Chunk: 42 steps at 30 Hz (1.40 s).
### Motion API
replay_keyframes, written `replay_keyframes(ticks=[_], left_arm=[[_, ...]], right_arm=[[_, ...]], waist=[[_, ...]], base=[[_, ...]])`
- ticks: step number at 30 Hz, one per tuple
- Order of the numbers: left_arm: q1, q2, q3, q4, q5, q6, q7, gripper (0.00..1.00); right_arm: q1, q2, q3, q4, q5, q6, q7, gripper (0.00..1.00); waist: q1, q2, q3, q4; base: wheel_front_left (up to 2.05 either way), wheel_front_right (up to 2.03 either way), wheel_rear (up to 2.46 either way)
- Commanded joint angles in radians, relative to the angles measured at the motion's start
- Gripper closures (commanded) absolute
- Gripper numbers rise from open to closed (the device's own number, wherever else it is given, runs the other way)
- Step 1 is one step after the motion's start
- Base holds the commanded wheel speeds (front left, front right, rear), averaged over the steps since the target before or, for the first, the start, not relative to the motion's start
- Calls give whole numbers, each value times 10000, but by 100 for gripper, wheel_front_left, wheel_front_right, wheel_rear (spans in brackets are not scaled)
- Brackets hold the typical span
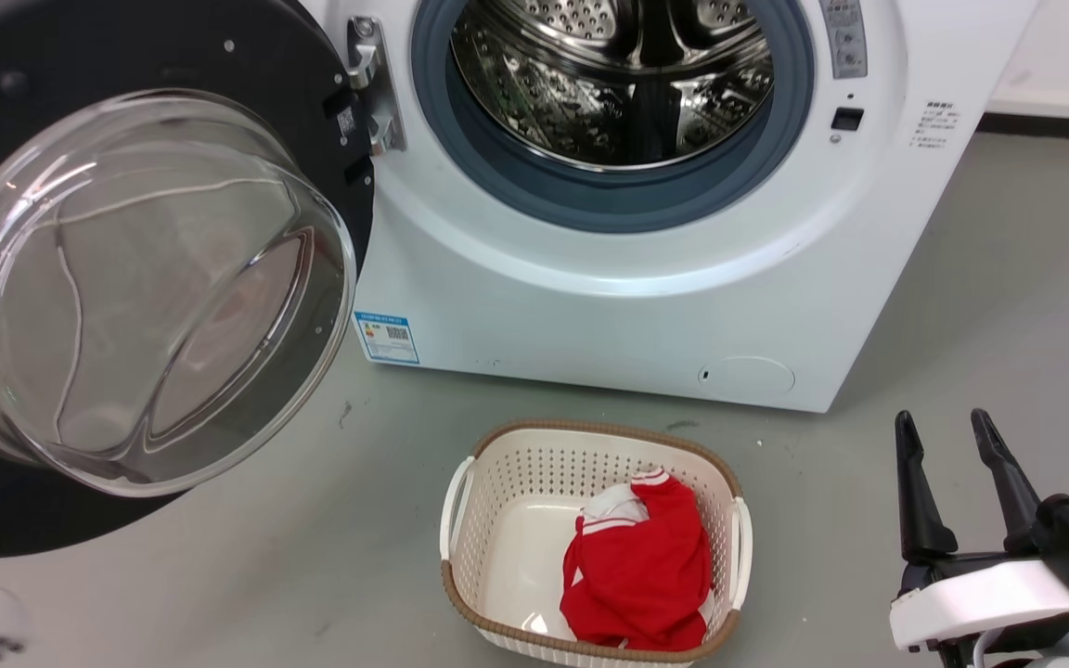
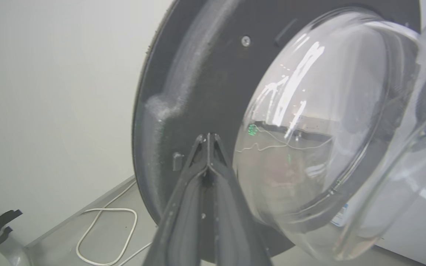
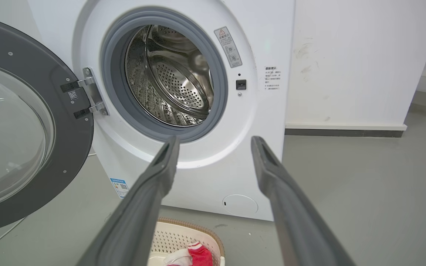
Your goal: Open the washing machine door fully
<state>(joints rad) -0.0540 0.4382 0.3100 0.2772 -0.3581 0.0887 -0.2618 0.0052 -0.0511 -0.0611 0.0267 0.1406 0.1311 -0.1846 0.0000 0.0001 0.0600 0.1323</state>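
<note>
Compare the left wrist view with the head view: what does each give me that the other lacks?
Left wrist view: the left gripper, shut, tips at the large round black washing machine door beside its clear glass bowl, contact unclear; a white floor cable. Head view: the perforated steel drum, a white plastic basket holding a red garment, the open right gripper. Both: door and bowl, swung open.

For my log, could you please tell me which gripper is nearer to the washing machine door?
Left. The left gripper, shut, has its tips at the washing machine door, beside its glass bowl; the right gripper hangs open, well off to the right.
</note>
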Motion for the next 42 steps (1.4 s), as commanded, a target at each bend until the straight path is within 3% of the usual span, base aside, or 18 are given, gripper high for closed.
replay_keyframes(ticks=[1, 6, 12, 13, 14, 15, 17, 33, 42], left_arm=[[377, -395, -161, -400, 235, 81, -35, 100], [1239, -1394, -818, -1505, 654, 238, -35, 100], [1458, -2045, -2041, -1976, 1168, 196, 170, 100], [1398, -2163, -2209, -2024, 1242, 238, 203, 89], [1367, -2236, -2349, -2065, 1277, 241, 217, 67], [1306, -2322, -2482, -2102, 1329, 243, 245, 53], [1161, -2476, -2702, -2114, 1357, 204, 263, 0], [-393, -2794, -3730, -1991, 1829, 49, 78, 0], [-220, -2889, -4033, -1830, 2064, 188, 22, 0]], right_arm=[[127, 18, 18, 28, 33, -6, -51, 0], [306, 18, 134, 98, 86, -6, -28, 0], [385, 16, 307, 67, 3, -6, 74, 0], [387, 18, 327, 51, -21, -5, 96, 0], [384, 16, 324, 36, -46, -6, 105, 0], [378, 16, 329, 18, -66, -6, 124, 0], [368, 16, 360, -8, -87, -6, 142, 0], [157, 16, 453, -233, -390, -6, 281, 0], [296, 18, 535, -335, -540, -6, 395, 0]], waist=[[0, -1, -257, -3], [0, -1, -579, -82], [0, -1, -736, -303], [0, -1, -756, -354], [0, -1, -771, -410], [0, -1, -778, -463], [0, -1, -797, -580], [0, -1, -727, -1492], [0, -1, -697, -1747]], base=[[0, 0, 0], [0, 0, 0], [0, 0, 0], [0, 0, 0], [0, 0, 0], [0, 0, 0], [0, 0, 0], [0, 0, 0], [0, 0, 0]])
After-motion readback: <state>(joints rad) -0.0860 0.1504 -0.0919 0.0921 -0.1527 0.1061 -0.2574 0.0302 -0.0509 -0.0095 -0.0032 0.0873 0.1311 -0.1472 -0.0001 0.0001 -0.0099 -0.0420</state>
